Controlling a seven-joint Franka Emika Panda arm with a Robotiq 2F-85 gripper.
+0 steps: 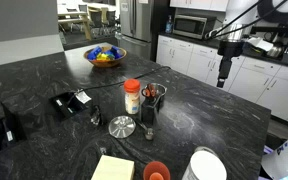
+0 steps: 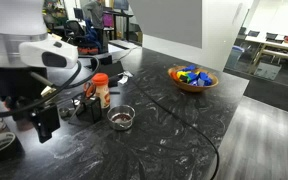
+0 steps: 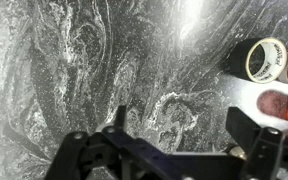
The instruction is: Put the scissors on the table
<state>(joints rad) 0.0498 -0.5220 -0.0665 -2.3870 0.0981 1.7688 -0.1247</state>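
The scissors (image 1: 150, 93) have red-orange handles and stand in a black holder (image 1: 156, 101) on the black marbled table (image 1: 199, 115), next to a white bottle with an orange lid (image 1: 132, 97). The holder also shows in an exterior view (image 2: 88, 103), where the scissors are hard to make out. My gripper (image 1: 223, 78) is open and empty, held well above the table, off to the side of the holder. It also shows in an exterior view (image 2: 46, 125). In the wrist view the gripper (image 3: 184, 135) hangs over bare table (image 3: 94, 60). The scissors are out of the wrist view.
A bowl of colourful items (image 1: 106, 56) stands at the back. A small glass dish (image 1: 122, 126), an orange-red cup (image 1: 156, 171), a yellow notepad (image 1: 112, 168) and black items (image 1: 69, 102) lie on the table. A roll of tape (image 3: 267, 58) lies at the wrist view's right edge.
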